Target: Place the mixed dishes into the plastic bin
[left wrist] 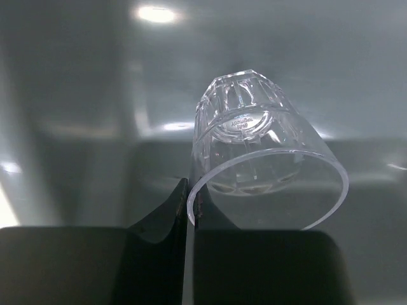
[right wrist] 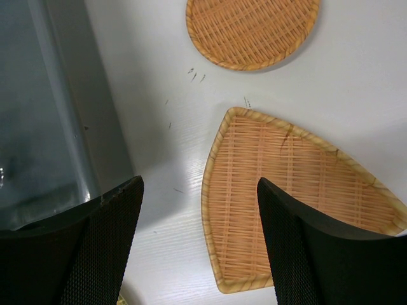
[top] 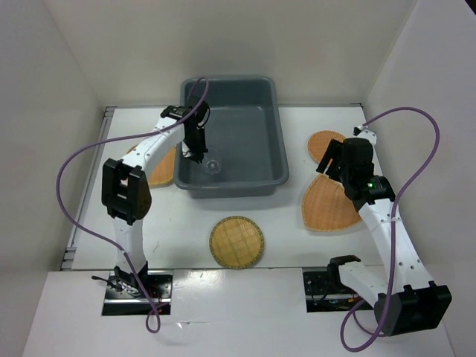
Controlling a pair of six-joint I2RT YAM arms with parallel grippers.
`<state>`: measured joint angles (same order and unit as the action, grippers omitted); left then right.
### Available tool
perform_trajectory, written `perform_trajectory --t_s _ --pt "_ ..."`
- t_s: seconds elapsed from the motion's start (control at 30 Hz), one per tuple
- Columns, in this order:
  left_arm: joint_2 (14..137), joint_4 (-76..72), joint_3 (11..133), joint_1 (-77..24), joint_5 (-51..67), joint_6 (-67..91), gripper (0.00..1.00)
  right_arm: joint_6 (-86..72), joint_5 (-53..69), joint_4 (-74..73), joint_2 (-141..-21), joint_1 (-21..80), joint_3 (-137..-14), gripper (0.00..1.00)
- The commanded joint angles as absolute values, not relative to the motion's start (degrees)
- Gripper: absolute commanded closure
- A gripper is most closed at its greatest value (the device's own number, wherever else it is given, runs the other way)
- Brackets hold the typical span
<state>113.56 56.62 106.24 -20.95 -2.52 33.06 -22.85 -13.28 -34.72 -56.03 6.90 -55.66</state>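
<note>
My left end effector hangs inside the plastic bin, close to its left wall and toward the near-left corner. It is clamped on the clear cup. One finger lies outside the rim and the other inside the mouth, with only the thin wall between them. The cup is tilted, mouth toward my wrist camera and base away from it. I cannot tell whether it touches the floor. To the right of the cup the bin's floor lies open as far as the far and right walls, so the left wall is my nearest edge.

My right end effector hovers over the worktop with its fingers spread wide, holding nothing. The left edge of the fan-shaped plate runs between them, and the plate's upper corner sits just ahead of the fingertips. A strip of bare worktop separates that edge from the bin's right outer wall, which passes beside my left finger. Beyond the fan's corner, across a narrow gap, lies the far round plate; their rims do not touch.

From above, the near round plate lies alone in front of the bin's near wall, with free worktop all round it. The fourth plate lies just beside the bin's left outer wall, partly under my left arm, and I cannot make out its outline.
</note>
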Motion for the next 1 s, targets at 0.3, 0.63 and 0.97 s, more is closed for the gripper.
perform_trajectory --t_s 0.3,0.63,0.97 --pt "112.06 56.34 101.78 -18.37 -11.95 27.77 0.98 -22.24 -13.97 -32.70 -56.07 7.47 -55.11 0.23" --pt "112.06 54.05 101.07 -18.37 -8.79 27.25 0.82 -22.24 -13.97 -32.70 -57.13 7.47 -55.11 0.23" --pt "108.90 52.29 103.88 -18.37 -6.33 28.03 0.51 -22.24 -13.97 -32.17 -57.13 7.47 -55.11 0.23"
